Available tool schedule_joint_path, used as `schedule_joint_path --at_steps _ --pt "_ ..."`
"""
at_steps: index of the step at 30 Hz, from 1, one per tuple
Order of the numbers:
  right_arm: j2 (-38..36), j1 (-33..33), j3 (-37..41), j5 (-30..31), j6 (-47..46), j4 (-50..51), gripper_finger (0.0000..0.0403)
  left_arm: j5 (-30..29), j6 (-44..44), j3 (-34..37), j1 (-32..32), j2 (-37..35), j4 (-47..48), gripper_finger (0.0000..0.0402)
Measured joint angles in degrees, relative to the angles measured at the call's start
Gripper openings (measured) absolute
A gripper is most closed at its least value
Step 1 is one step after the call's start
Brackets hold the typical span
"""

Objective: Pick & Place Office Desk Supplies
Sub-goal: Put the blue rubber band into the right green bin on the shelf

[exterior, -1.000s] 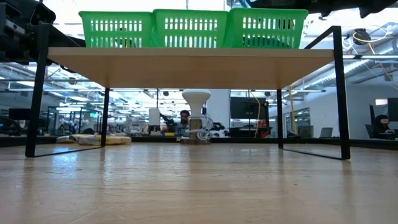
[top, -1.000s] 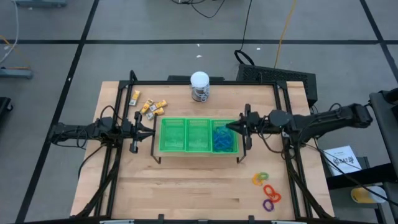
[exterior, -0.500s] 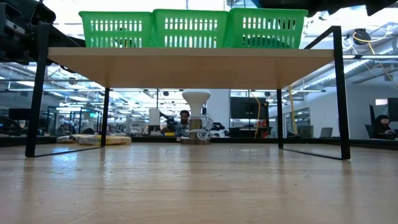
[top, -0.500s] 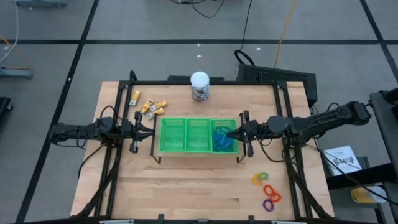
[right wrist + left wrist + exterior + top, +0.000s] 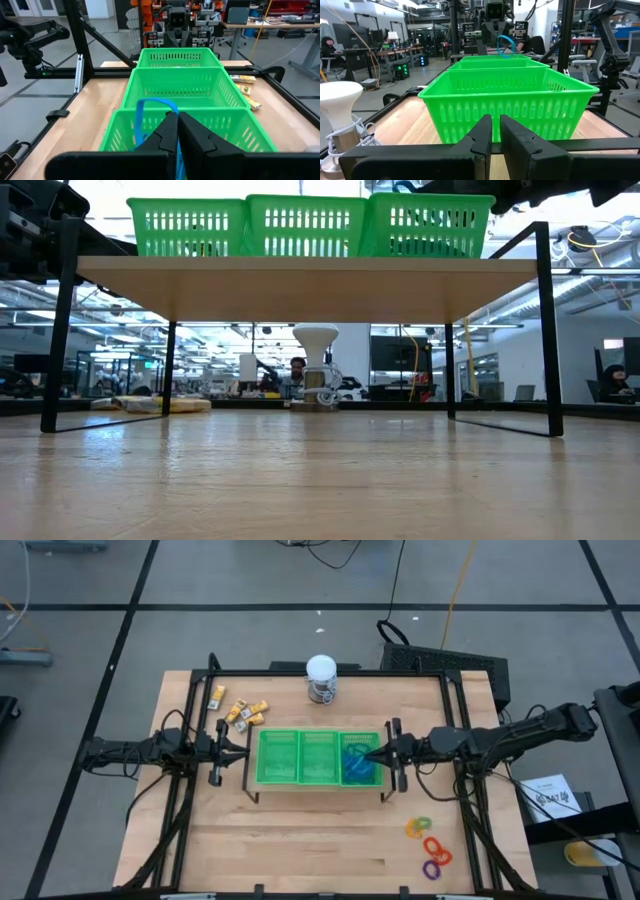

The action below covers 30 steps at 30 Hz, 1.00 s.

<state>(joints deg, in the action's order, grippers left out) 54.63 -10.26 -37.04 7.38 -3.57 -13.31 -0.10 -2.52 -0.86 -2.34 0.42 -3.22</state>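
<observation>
1. Leftmost, the left hand (image 5: pixel 232 746) waits just left of the tray (image 5: pixel 300 780), fingers together and empty, aimed at its wall.
2. Yellow blocks (image 5: pixel 240 710) lie on the worktop (image 5: pixel 300 840) behind the tray's left end, not yet sorted.
3. Left and middle tray compartments look empty.
4. Right compartment holds the blue loops (image 5: pixel 357 766); apparently each kind of item gets its own bin.
5. The right hand (image 5: pixel 377 751) hangs over that compartment, fingers clamped on one blue loop (image 5: pixel 150 117), likely about to drop it in with the rest.
6. Coloured rings (image 5: pixel 428 845) sit well in front of the tray's right end, awaiting pickup.
</observation>
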Motion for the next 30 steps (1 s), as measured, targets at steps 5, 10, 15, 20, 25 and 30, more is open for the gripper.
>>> schedule_joint_path --at_steps 5,10,15,20,25,30 --pt "-2.3 0.0 0.0 0.0 -0.2 1.7 0.0006 0.0 0.0 0.0 0.0 0.0 0.0 0.0045" --pt "-3.9 0.0 0.0 0.0 -0.2 1.4 0.0006 0.0 0.0 0.0 0.0 0.0 0.0 0.0045" --pt "-4.0 0.0 0.0 0.0 -0.2 1.6 0.0006 0.0 0.0 0.0 0.0 0.0 0.0 0.0045" --pt "-4.0 0.0 0.0 0.0 -0.2 1.3 0.0006 0.0 0.0 0.0 0.0 0.0 0.0 0.0044" --pt "-4.0 0.0 0.0 0.0 -0.2 1.1 0.0006 0.0 0.0 0.0 0.0 0.0 0.0 0.0045" --pt "-4.0 0.0 0.0 0.0 -0.2 1.2 0.0006 0.0 0.0 0.0 0.0 0.0 0.0 0.0045"
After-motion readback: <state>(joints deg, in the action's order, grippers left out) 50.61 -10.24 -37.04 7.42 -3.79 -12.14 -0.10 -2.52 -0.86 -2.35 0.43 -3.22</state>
